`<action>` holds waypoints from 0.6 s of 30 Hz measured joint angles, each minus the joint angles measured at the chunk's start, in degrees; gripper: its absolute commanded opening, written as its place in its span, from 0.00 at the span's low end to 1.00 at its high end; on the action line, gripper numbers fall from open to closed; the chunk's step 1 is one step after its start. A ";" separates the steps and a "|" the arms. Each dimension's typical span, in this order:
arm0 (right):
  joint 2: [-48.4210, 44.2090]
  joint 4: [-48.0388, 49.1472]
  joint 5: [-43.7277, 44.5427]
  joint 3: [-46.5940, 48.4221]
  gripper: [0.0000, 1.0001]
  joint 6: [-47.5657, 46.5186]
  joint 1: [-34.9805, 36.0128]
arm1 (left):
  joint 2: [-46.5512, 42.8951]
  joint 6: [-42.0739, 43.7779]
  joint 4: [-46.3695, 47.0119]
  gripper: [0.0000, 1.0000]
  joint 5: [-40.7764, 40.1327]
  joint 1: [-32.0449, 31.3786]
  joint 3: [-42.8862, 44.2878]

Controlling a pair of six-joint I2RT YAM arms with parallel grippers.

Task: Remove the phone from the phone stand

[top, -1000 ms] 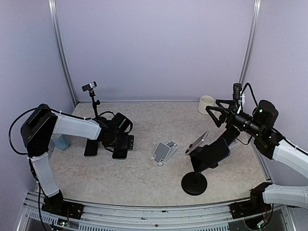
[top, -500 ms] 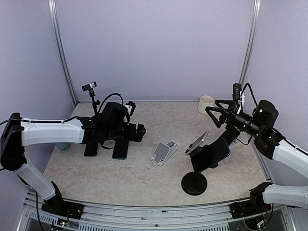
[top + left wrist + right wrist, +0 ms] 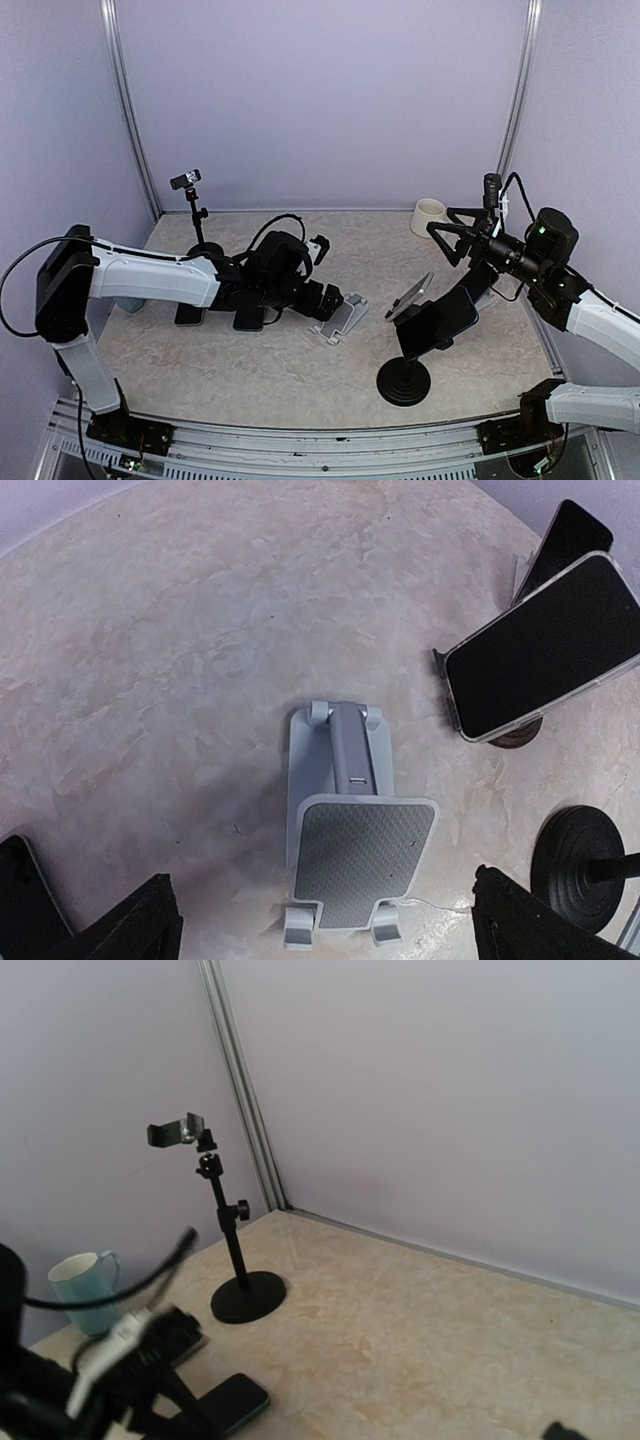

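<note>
— Left jaws are spread wide with nothing in them, hanging right over the empty grey folding stand with the textured pad (image 3: 352, 830), low above the marbled beige surface (image 3: 170, 630). So where's the actual target?

— Not under them lol. The dark phone in a clear case (image 3: 545, 645) sits ahead and off to the right in the left wrist view, past that grey stand, propped up off the surface. Overhead it looks perched left of and behind the phone on the black pole stand with the round base (image 3: 403, 383), though I can't swear which mount carries it. A second dark phone (image 3: 568, 535) leans just behind it.

— Which arm gets it then?

— Right jaws also look spread and empty, and overhead they seem a touch nearer. But they're raised behind the phones, and the right wrist view doesn't show the phone at all. The left side has it in plain sight, so my guess is the left one reaches forward and right.

— Orientation?

— Landscape. Long axis runs lower-left to upper-right in the left wrist view, roughly side to side overhead. Screen tilts up toward the left, with one short end closest to the left jaws. I'd close across the short width, not end to end.
</note>
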 measured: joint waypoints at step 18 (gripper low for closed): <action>0.17 -2.12 0.52 0.00 0.97 -0.22 -0.02 | 17.18 -0.74 -1.42 0.90 0.59 -2.69 11.45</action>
